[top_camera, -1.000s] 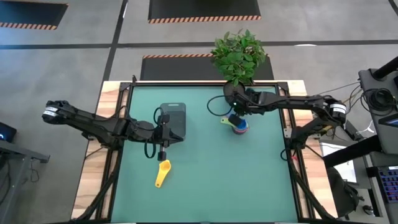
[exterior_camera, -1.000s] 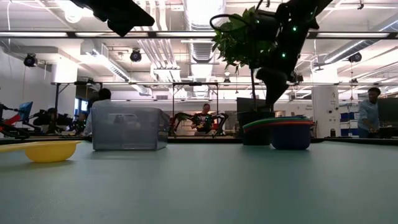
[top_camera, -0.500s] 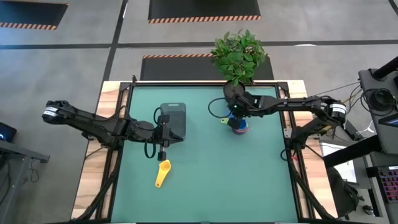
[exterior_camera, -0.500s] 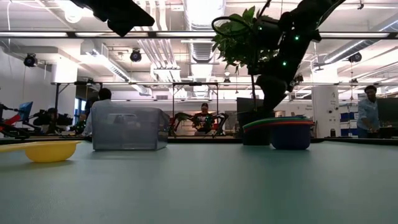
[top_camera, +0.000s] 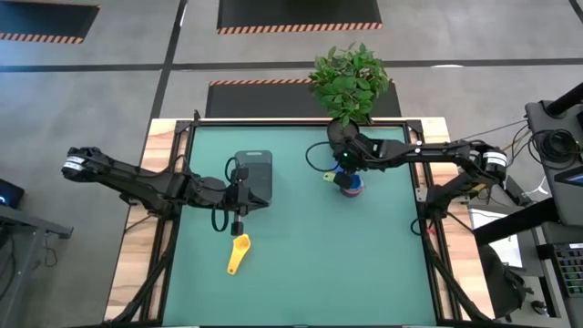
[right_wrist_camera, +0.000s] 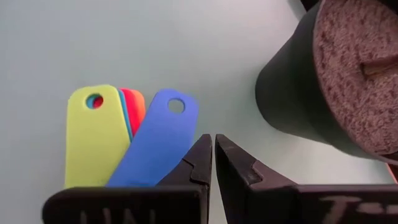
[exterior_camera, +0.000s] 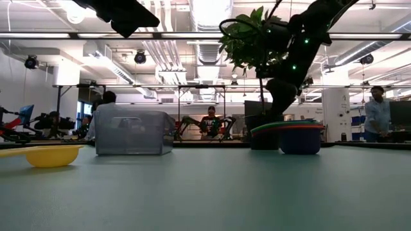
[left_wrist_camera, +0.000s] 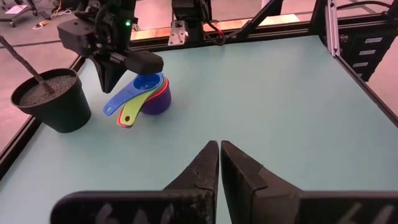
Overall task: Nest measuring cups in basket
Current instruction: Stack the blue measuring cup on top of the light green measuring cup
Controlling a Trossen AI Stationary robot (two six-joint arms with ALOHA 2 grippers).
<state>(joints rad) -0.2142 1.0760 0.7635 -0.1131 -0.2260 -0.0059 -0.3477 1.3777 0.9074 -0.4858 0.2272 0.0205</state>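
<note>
So far, no cup is seen inside the basket (top_camera: 254, 176), which stands on the green mat left of centre, apparently empty as judged through its translucent wall in the low view. Several measuring cups are already nested into one stack (top_camera: 349, 185) on the mat right of centre, just in front of the black plant pot (left_wrist_camera: 52, 99); blue, green, red and purple members can be made out, the remainder cannot be told. One yellow cup (top_camera: 239, 251) lies alone on the mat, apart from the basket on its near side. The task is judged partly done: the nesting is largely complete, but the stack has yet to be moved into the basket and the yellow cup is not yet joined to it.

The right gripper (top_camera: 343, 162) is held over the stack's fanned handles, fingers pressed together with nothing between them; the blue handle (right_wrist_camera: 157, 142) shows just ahead of the tips. The left gripper (top_camera: 238, 219) hangs high over the basket's near right corner, fingers likewise closed and empty.
</note>
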